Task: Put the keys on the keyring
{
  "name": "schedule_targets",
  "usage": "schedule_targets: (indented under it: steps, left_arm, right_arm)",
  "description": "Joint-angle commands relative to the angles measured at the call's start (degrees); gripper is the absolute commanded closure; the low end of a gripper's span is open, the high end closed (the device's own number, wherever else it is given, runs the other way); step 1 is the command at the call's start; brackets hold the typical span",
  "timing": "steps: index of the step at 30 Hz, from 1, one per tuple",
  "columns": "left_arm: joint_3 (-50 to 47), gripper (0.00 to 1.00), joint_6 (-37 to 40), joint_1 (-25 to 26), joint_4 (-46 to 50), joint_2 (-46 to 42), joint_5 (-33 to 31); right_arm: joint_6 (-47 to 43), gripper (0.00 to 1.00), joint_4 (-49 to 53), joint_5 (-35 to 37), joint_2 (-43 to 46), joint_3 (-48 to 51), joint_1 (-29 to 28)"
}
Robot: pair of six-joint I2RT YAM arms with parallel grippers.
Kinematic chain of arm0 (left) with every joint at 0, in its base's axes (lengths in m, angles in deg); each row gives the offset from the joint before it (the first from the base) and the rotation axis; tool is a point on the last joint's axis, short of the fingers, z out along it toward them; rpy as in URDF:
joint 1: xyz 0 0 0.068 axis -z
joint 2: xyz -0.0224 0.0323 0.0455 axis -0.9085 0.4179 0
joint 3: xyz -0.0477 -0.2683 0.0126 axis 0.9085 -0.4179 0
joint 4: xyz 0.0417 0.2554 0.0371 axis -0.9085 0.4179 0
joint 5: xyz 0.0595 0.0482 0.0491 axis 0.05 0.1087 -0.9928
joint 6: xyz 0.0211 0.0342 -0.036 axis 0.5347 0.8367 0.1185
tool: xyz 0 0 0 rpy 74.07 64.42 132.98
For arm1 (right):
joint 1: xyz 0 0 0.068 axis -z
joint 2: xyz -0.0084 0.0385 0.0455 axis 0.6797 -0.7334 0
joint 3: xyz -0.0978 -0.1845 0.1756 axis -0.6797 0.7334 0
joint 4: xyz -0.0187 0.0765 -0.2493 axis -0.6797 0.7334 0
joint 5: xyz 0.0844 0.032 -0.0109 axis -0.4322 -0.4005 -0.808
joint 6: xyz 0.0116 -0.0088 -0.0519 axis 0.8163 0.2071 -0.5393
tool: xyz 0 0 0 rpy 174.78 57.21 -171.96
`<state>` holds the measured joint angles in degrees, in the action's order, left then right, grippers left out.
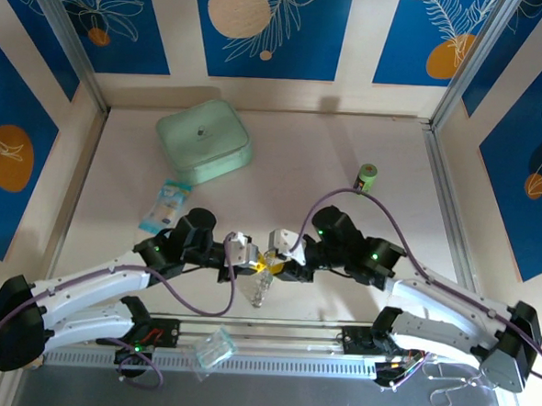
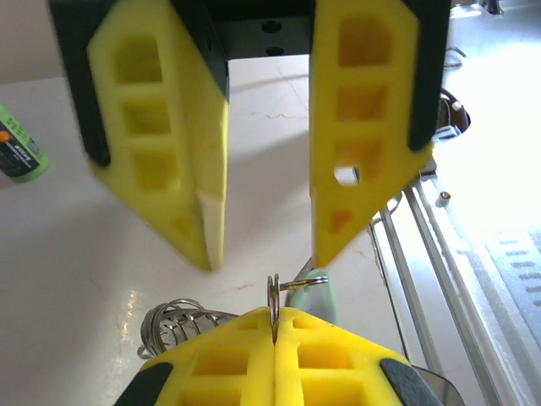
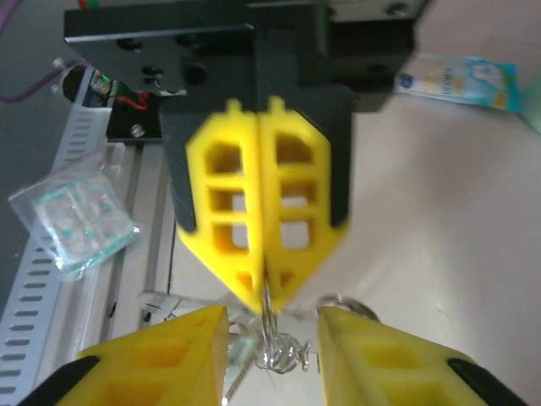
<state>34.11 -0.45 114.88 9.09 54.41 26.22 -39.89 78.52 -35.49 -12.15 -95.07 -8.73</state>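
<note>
Now | left gripper (image 2: 274,324) pinches keyring (image 2: 272,289) | mint box (image 1: 204,144) closed

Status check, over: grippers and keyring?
Left gripper shut on keyring. Right gripper open, facing it, at the ring. Silvery coil bunched beside the grip.

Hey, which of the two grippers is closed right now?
The left gripper: its yellow fingers are pressed together, pinching a thin metal ring. The right gripper facing it has its jaws apart.
</note>
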Motion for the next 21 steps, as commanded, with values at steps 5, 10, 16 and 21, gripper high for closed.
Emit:
schedule_targets:
  steps: [5,10,16,21]
  left_arm:
    - [-4.63,1.00,-4.52,0.16,-12.49,-2.88,0.19]
    - [-4.91,1.00,-4.42,0.16,-12.84,-2.63,0.65]
    - [-5.01,1.00,-4.39,0.16,-12.75,-2.58,0.63]
    - [-5.01,1.00,-4.86,0.16,-13.45,-2.21,0.59]
  right_arm:
    - [11.79,0.61,-6.92,-2.02,6.14,8.59,0.63]
    - [12.30,0.59,-9.68,1.87,5.53,10.75,-1.18]
    - [10.46,0.64,-9.84,2.70,4.29,10.48,-1.13]
    - [9.68,0.78,-9.23,0.98,2.72,9.49,-1.18]
